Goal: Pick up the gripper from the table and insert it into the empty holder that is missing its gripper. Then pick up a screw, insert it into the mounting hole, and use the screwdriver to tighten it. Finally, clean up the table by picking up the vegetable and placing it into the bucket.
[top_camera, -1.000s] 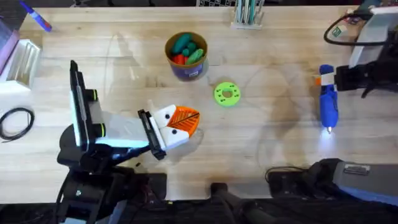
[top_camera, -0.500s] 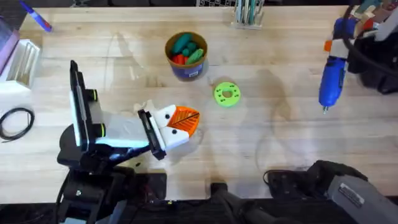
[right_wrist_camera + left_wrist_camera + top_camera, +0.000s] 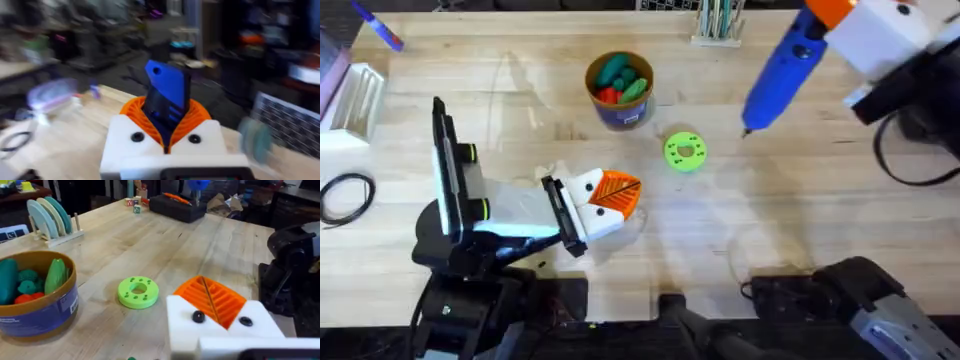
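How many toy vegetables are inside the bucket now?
4 visible in the bucket: two teal, one light green, one red-orange, seen by the left wrist camera. Others may be hidden underneath.

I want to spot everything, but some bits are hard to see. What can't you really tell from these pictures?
- Screw: too small to find in the overhead view.
- Screwdriver bit: its tip is too thin to make out overhead.
- Right wrist view: the room behind is blurred.
- Left gripper: the table beneath it is covered overhead.
- Bucket: cut off by the left wrist view's edge.

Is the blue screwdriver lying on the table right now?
No, the right gripper holds the screwdriver tilted above the table.
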`<state>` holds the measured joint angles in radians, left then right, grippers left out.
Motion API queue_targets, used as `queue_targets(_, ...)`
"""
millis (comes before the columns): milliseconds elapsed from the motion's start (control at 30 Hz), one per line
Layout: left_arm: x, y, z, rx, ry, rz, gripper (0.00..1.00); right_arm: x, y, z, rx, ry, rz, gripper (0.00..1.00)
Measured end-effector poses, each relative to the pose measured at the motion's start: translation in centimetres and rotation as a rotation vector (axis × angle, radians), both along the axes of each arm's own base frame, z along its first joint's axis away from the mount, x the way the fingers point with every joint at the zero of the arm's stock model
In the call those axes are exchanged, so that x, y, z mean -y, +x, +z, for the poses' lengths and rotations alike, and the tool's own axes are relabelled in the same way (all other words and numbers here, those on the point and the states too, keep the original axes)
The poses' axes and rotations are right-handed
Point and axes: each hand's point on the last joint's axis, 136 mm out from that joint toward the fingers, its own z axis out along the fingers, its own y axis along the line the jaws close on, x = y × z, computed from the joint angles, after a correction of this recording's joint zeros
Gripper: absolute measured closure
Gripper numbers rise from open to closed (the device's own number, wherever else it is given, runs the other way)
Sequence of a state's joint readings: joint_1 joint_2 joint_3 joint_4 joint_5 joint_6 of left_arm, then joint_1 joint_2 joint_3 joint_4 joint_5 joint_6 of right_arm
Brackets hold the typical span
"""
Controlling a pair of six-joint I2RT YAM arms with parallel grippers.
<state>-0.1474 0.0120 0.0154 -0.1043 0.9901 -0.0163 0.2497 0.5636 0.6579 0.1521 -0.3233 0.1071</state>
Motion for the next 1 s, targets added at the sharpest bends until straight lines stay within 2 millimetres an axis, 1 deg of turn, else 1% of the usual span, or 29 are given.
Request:
queue_targets(100, 0.0, 0.0, 0.0, 0.000, 0.000, 0.000, 0.992, -3.4, -1.8, 1.4, 0.051, 0.061, 0.153, 0.978)
queue_targets(200, 0.0, 0.0, 0.0, 0.000, 0.000, 0.000, 0.992, -6.7, -3.4, 2.1, 0.075, 0.099, 0.296, 0.978)
queue_targets(300, 0.0, 0.0, 0.0, 0.000, 0.000, 0.000, 0.992, -9.4, -4.4, 2.6, 0.097, 0.125, 0.401, 0.978)
queue_targets(400, 0.0, 0.0, 0.0, 0.000, 0.000, 0.000, 0.992, -11.5, -5.1, 3.1, 0.126, 0.150, 0.476, 0.978)
queue_targets(500, 0.0, 0.0, 0.0, 0.000, 0.000, 0.000, 0.992, -13.5, -5.3, 3.1, 0.145, 0.170, 0.531, 0.978)
queue_targets(667, 0.0, 0.0, 0.0, 0.000, 0.000, 0.000, 0.992, -16.5, -5.0, 2.1, 0.155, 0.182, 0.595, 0.978)
queue_targets(767, 0.0, 0.0, 0.0, 0.000, 0.000, 0.000, 0.992, -17.7, -5.1, 1.6, 0.165, 0.189, 0.625, 0.978)
queue_targets(1000, 0.0, 0.0, 0.0, 0.000, 0.000, 0.000, 0.992, -19.6, -5.2, -0.1, 0.127, 0.170, 0.663, 0.978)
